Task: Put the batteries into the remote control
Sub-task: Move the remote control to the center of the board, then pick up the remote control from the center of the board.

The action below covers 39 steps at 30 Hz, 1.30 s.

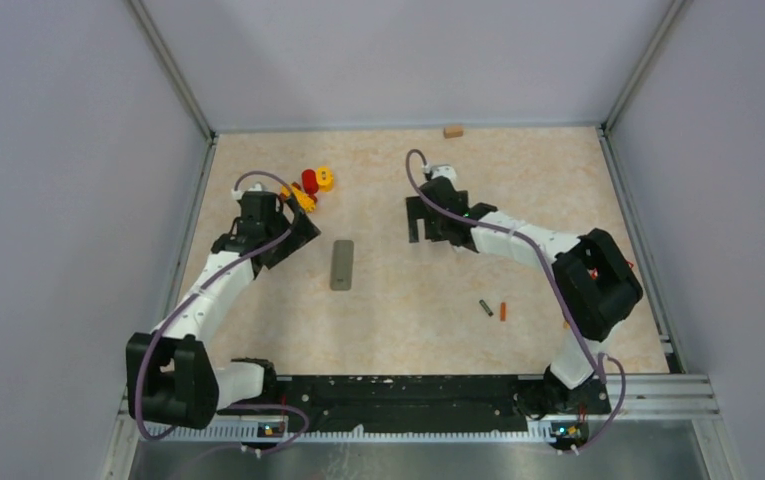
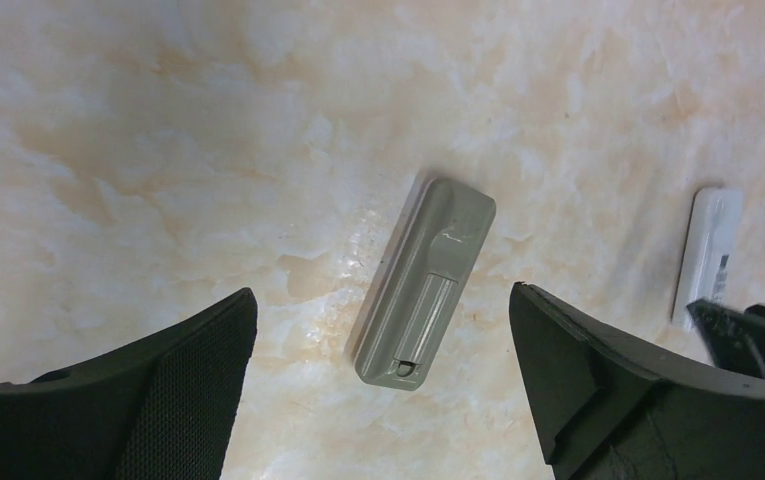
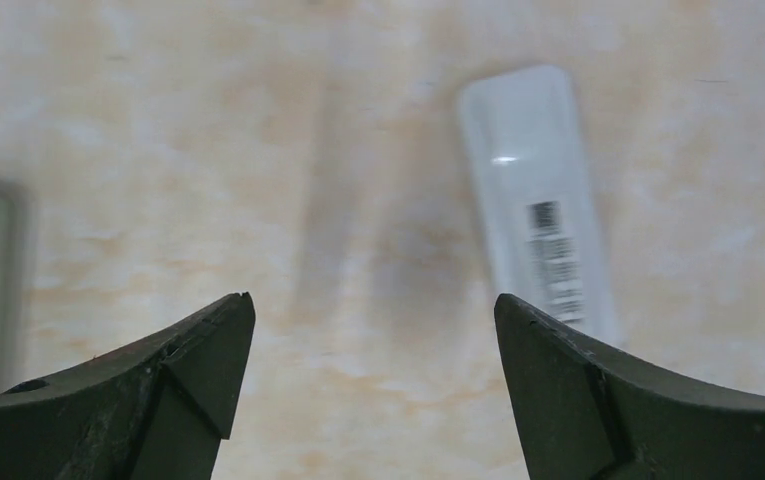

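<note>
Top view, count: two batteries show, one dark battery (image 1: pixel 484 308) and one orange battery (image 1: pixel 503 311), just beside each other on the table (image 1: pixel 398 330), right of centre. There is one gray remote (image 1: pixel 342 265) mid-table, one red-yellow cluster of toy blocks (image 1: pixel 313 185), and one tan block (image 1: pixel 453 130) at the far edge.
Top view, claws: the left claw (image 1: pixel 303 232) is near the toy blocks. The right claw (image 1: pixel 425 232) is to the right of the gray remote. Both are well apart from the batteries.
Left wrist, seen only here: the gray remote (image 2: pixel 423 285) lies flat below the left claw (image 2: pixel 381 290), with a long grooved panel on its upper face. A white remote (image 2: pixel 708 245) lies to its right (hidden under the right arm from above).
Left wrist, claw: jaws spread wide, holding nothing, touching nothing.
Right wrist, seen only here: the white remote (image 3: pixel 538 190) carries a barcode label. A blurred gray shape sits at the left edge; I cannot tell what it is.
Right wrist, claw: the right claw (image 3: pixel 373 297) is spread wide and empty, with bare table between the fingers.
</note>
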{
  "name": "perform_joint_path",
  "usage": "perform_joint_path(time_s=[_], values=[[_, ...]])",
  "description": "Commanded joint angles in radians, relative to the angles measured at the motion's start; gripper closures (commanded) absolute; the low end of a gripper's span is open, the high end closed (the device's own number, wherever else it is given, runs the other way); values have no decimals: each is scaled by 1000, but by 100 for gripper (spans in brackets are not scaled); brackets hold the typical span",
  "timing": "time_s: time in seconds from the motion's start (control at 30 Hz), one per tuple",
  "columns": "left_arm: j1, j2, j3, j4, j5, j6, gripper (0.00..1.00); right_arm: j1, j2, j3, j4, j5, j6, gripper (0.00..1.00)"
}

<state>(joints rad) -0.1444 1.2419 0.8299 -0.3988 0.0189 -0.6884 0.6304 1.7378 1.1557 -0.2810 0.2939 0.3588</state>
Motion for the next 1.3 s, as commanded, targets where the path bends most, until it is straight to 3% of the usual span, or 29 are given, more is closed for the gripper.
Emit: perform_joint_path(time_s=[0.0, 0.17, 0.5, 0.6, 0.73, 0.87, 1.03, 1.13, 1.27], values=[[46, -94, 25, -44, -96, -51, 1, 216, 34, 115, 19, 70, 243, 10], [93, -163, 26, -83, -196, -80, 1, 393, 265, 342, -62, 175, 384, 9], [137, -194, -35, -81, -141, -88, 1, 500, 534, 618, -184, 298, 431, 12], [137, -194, -32, -86, -143, -85, 1, 510, 584, 658, -218, 356, 416, 18], [138, -192, -30, -82, -152, -86, 1, 513, 629, 704, -301, 414, 423, 34], [138, -180, -30, -78, -148, -86, 1, 514, 563, 620, -274, 443, 388, 51], [137, -195, -63, -44, -53, -111, 1, 498, 336, 316, 43, 359, 178, 59], [137, -200, -115, 45, 107, -105, 1, 447, 173, 116, 230, 197, 33, 61], [137, -138, -134, 194, 482, -67, 4, 362, -28, -73, 395, -113, -147, 62]])
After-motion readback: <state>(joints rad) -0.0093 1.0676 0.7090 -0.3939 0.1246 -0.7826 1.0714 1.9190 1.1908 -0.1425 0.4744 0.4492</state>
